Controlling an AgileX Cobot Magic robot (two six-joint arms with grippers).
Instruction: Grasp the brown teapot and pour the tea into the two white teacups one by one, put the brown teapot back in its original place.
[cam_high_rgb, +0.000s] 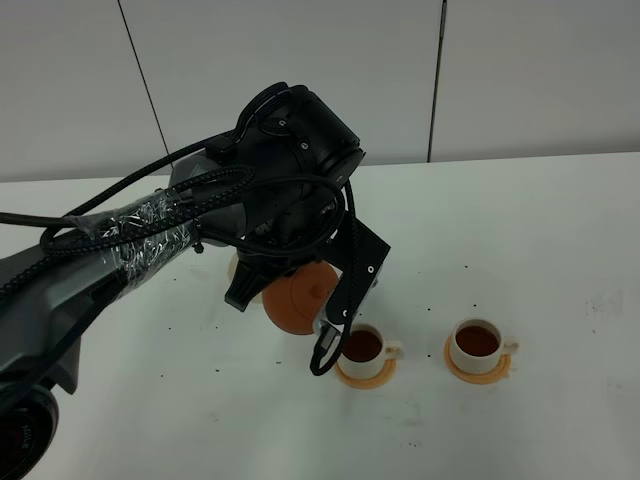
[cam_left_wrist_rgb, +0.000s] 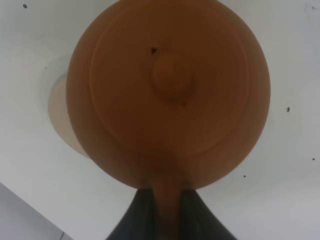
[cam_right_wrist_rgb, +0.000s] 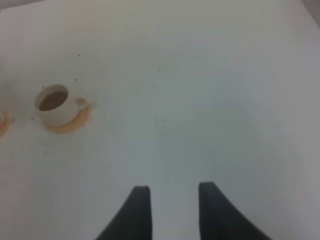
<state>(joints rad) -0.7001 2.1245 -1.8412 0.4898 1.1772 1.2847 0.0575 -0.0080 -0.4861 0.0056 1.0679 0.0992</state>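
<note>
Above the white tabletop (cam_high_rgb: 520, 220), the left hand (cam_left_wrist_rgb: 167, 210) holds the brown teapot (cam_left_wrist_rgb: 167, 92) by its handle; the pot is round, smooth and reddish-brown, with a small knob on its lid. It hangs just beside the nearer of two white teacups (cam_high_rgb: 362, 346), over a cream coaster (cam_left_wrist_rgb: 62, 117). Both cups (cam_high_rgb: 477, 342) hold dark tea on orange saucers (cam_high_rgb: 366, 374), and the right hand (cam_right_wrist_rgb: 170, 205) is partly open, holding nothing.

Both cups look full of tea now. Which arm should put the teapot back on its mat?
The left. Its fingers already hold the brown teapot by the handle, right beside the cream coaster. The right fingers hang empty over bare table.
</note>
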